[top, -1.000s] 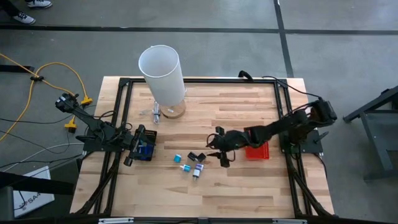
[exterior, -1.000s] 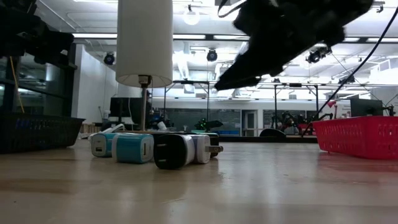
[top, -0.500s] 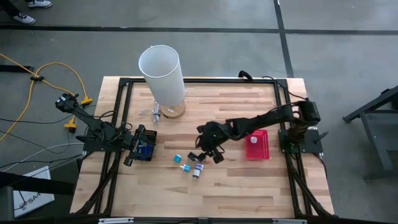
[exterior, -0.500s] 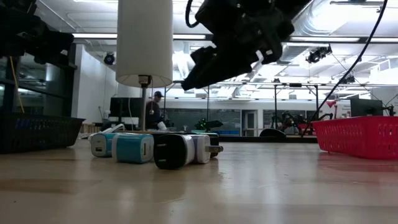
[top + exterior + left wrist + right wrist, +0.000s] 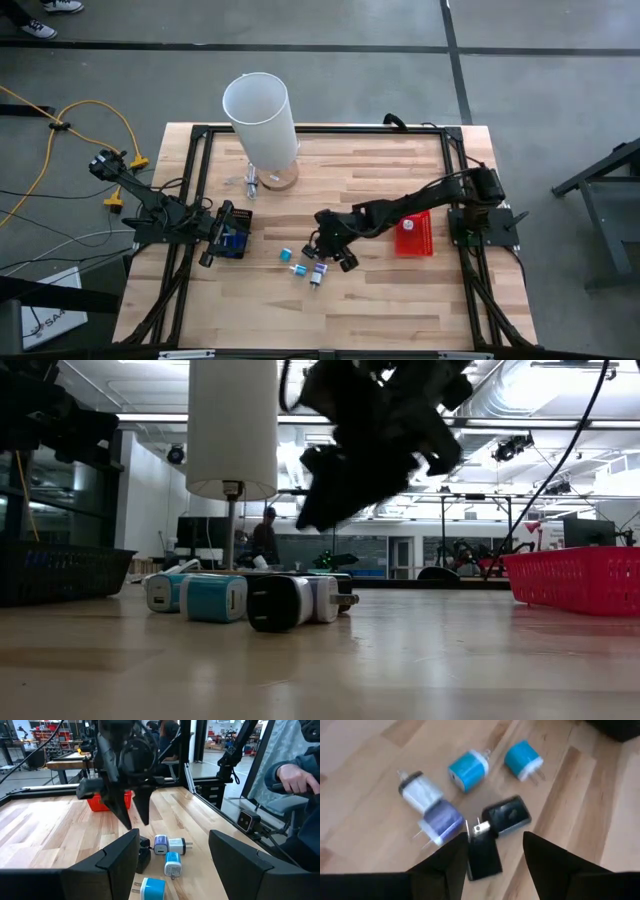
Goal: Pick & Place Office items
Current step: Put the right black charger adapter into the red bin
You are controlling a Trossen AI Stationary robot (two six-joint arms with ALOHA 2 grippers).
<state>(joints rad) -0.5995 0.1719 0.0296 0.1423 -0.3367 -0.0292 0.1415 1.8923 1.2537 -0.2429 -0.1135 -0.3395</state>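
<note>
The right wrist view shows five office items in one cluster on the bench [image 5: 365, 780]: two teal plug adapters [image 5: 468, 768] [image 5: 523, 759], one white-and-black adapter [image 5: 418, 789], one blue-and-white adapter [image 5: 441, 821], and one black adapter pair [image 5: 492, 837] lying in an L shape, the two black bodies touching. The cluster sits near the middle of the bench, closer to the front edge.

The right gripper [image 5: 333, 248] hangs directly above this cluster without touching any piece. Its fingers [image 5: 547, 857] stand partly apart with nothing between them; the black pair lies below the gap.

The high view resolves the same cluster as small specks only [image 5: 305, 262], but it alone shows the full layout: one red mesh basket [image 5: 413, 233] beside the right arm, one tall white cylinder [image 5: 262, 118] on a wooden base toward the back, and the left gripper [image 5: 213, 240] parked at the left edge of the bench.

The left wrist view shows the left gripper's fingers [image 5: 117, 865] spread wide and empty, facing the cluster and the right gripper beyond it. A person's hand [image 5: 296, 776] appears at the room side in this view only.

The low view shows the adapters resting flat in a row [image 5: 250, 598], the right gripper above them.
</note>
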